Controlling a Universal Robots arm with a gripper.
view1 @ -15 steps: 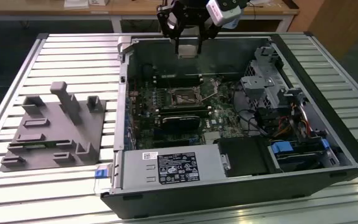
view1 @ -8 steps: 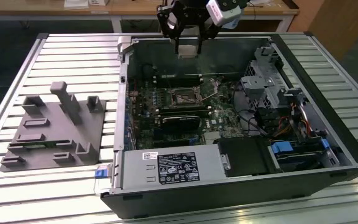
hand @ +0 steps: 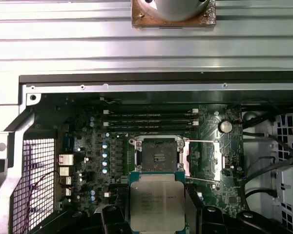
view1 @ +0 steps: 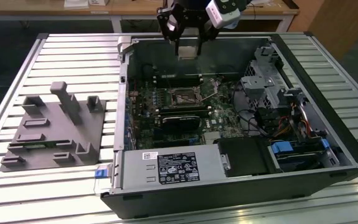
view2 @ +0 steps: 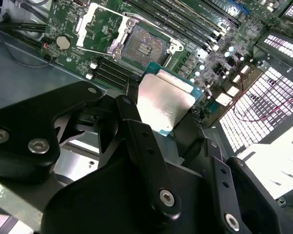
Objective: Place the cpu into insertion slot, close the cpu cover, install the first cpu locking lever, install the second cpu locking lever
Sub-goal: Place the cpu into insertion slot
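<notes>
Single black robot gripper (view1: 187, 49) hangs over the far end of the open black computer case (view1: 241, 186), which lies on its side on a slatted aluminium table (view1: 73, 51). In both wrist views the claw is clamped on the cpu (hand: 157, 202), a small flat square chip with a pale silvery-grey metal top and a blue-green edge; the black fingers (hand: 111, 217) press against two opposite sides of it. The cpu is held in the air above the green motherboard (view1: 166, 116), level and face up, close to the insertion slot (hand: 158, 155) but not seated in it. The insertion slot, a square black socket with a dark centre and silver rim, is uncovered and unoccupied. The cpu cover (hand: 189, 158), a thin silver metal frame with a square window, is folded back flat beside the socket. Two thin wire locking levers (hand: 202, 141) run along either side of the folded cover, unlatched. Long black memory slots (hand: 151, 119) lie just beside the socket. In the exterior view a grey plastic fixture (view1: 54, 130) with upright posts stands on the table, to the exterior view's left of the case.
</notes>
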